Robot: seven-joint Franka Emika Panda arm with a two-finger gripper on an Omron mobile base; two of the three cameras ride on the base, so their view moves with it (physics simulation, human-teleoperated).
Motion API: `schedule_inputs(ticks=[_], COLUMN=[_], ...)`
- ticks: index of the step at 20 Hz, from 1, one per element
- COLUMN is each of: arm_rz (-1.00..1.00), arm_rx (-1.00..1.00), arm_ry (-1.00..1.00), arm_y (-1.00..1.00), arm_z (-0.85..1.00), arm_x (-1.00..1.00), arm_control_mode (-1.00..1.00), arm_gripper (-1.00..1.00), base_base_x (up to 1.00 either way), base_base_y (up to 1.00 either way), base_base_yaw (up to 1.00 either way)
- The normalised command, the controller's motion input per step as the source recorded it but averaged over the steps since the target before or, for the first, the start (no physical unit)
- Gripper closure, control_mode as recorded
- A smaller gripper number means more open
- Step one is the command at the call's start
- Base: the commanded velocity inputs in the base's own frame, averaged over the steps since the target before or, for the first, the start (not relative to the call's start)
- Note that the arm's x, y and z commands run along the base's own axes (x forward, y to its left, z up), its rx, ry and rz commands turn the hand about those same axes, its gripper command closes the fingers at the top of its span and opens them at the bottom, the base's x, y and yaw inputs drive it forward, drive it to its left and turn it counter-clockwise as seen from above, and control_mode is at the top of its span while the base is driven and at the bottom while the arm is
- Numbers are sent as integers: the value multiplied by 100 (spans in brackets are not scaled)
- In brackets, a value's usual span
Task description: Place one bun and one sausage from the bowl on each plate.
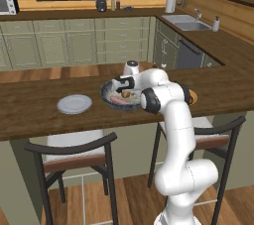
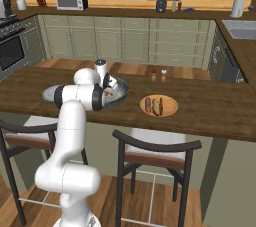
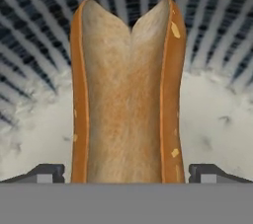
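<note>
Matt bun (image 3: 126, 94), speckled ridged bowl (image 3: 217, 114)

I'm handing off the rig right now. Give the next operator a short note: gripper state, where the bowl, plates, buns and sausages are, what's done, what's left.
Gripper: open, low inside the bowl, one fingertip on each side of a bun; not closed on it yet.
Sausage: lies in the bowl.
Tan-orange plate, right of the bowl: already has one bun and one sausage. Done.
Pale grey plate, left of the bowl: bare.
Left: close on the bun, carry it to the grey plate, then bring the sausage.
</note>
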Motion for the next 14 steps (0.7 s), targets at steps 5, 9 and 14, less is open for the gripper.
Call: schedule_inputs(ticks=[5,9,14], arm_rz=[0,0,0], arm_rx=[0,0,0], arm_ry=[0,0,1], arm_y=[0,0,-3], arm_z=[0,0,10], arm_x=[0,0,-4], arm_control_mode=[-100,-100,-100], arm_gripper=[100,100,100], base_base_x=[0,0,0], base_base_y=[0,0,0], base_base_yaw=[0,0,0])
